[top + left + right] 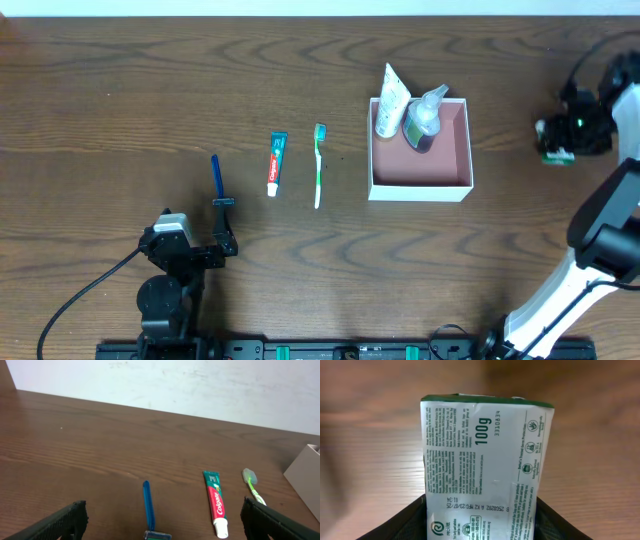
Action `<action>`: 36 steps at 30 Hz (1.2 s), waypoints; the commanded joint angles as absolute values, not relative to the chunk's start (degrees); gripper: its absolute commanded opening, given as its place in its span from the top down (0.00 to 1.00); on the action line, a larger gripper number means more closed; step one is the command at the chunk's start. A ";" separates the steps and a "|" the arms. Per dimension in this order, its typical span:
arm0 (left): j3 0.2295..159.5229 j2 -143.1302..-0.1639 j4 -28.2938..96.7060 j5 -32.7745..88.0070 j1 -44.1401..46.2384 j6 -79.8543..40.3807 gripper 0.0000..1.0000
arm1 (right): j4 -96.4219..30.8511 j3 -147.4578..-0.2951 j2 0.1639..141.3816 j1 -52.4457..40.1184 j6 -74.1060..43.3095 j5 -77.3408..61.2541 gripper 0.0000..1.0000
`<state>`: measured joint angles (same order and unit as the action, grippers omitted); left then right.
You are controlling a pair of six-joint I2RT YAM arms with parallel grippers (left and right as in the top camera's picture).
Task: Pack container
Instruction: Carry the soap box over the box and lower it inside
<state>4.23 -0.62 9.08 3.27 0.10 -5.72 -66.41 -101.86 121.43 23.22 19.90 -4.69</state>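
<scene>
- Gripping the soap packet (480, 460), the right gripper (568, 135) has its fingers clamped on the near end; the packet's long axis runs straight out from them.
- Now the key relation: the container (421, 190) lies to the robot's left of that loaded gripper, well apart, with bare table (515, 170) between them.
- The right arm looks nearer the container than the left, so the carry is its job.
- Inside the container, a white tube (392, 98) and a clear bottle (424, 120) crowd the far left corner. The pink floor nearer the robot is free, a likely landing spot.
- Left gripper (162, 519): fingers spread wide, holding nothing.
- The razor (146, 502) lies just ahead between them, handle pointing away.
- Left of the container lie the toothbrush (251, 485), then the toothpaste (216, 505), then the razor farthest off, all lengthwise.
- Readable print: "100g" on the soap packet and "Colgate" on the toothpaste. The packet's small print is too fine to make out.
</scene>
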 commanded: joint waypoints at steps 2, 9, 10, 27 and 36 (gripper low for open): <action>3.18 -0.27 10.66 4.08 -0.10 -4.93 0.02 | -71.29 -109.60 119.13 17.21 17.06 -11.40 0.46; 3.18 -0.27 10.66 4.08 -0.10 -4.93 0.02 | -72.53 -112.31 119.13 7.75 15.11 -11.42 0.46; 3.18 -0.27 10.66 4.08 -0.10 -4.93 0.02 | -72.44 -112.29 119.13 6.68 14.74 -11.42 0.46; 3.18 -0.27 10.66 4.08 -0.10 -4.93 0.02 | -71.94 -110.02 119.15 -1.74 9.85 -11.33 0.48; 3.18 -0.27 10.66 4.08 -0.10 -4.93 0.02 | -72.73 -109.78 119.15 -1.78 9.61 -10.52 0.47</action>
<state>4.23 -0.62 9.08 3.27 0.10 -5.72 -72.53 -110.13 120.81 -1.39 10.55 -10.63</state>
